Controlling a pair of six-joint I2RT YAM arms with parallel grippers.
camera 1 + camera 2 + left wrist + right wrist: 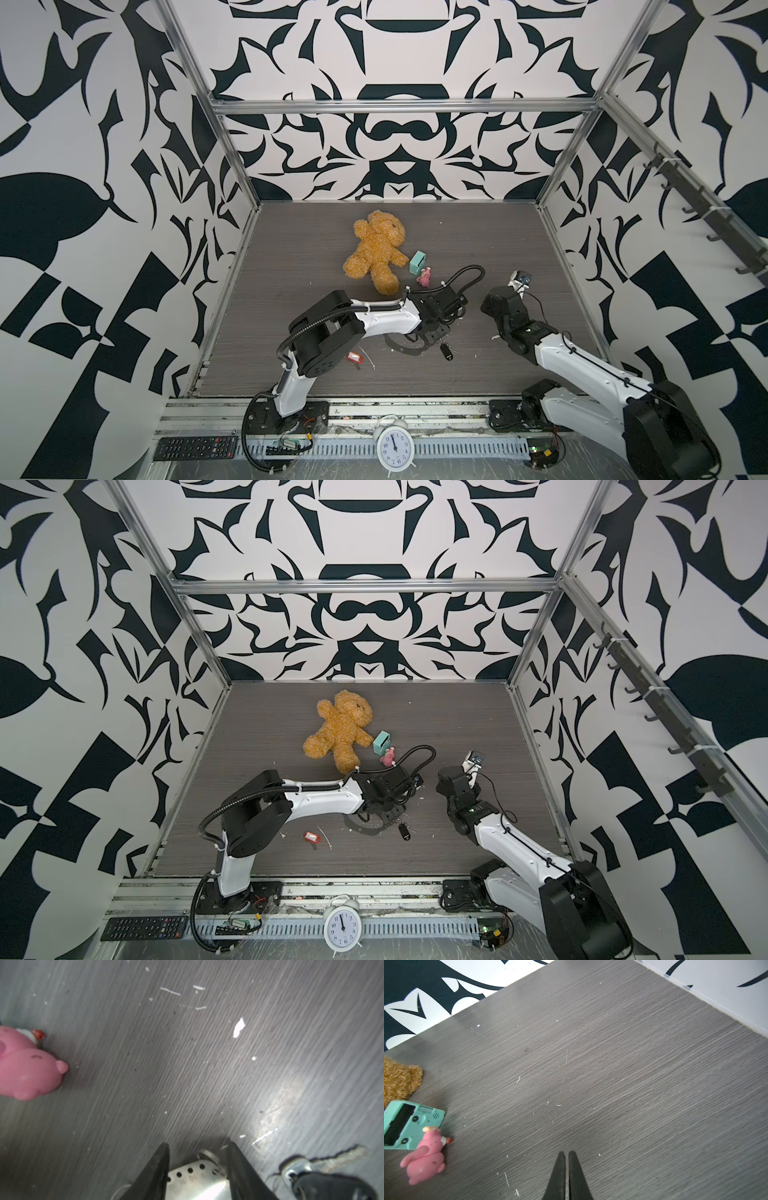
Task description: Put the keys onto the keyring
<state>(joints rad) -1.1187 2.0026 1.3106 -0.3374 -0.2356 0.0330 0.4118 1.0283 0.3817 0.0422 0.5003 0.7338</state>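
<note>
While the left end effector [197, 1144] sits low over the desk [187, 1064], its 2 fingers stand apart, straddling the strap [199, 1180] end; cannot tell whether they clamp it. The keyring [207, 1155] lies between the fingertips. The black fob [332, 1186] lies just beside that end effector; the red tag [354, 357] is well to its left, nearer the desk's front edge. The right end effector [566, 1153] is closed and empty, well apart from all 3.

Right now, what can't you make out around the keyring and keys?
- Keyring: left wrist view, mostly behind the strap end and a finger; in both top views the left gripper covers it.
- Black fob: blurred, cut by that view's edge.
- Red tag: too small in top views for detail.
</note>
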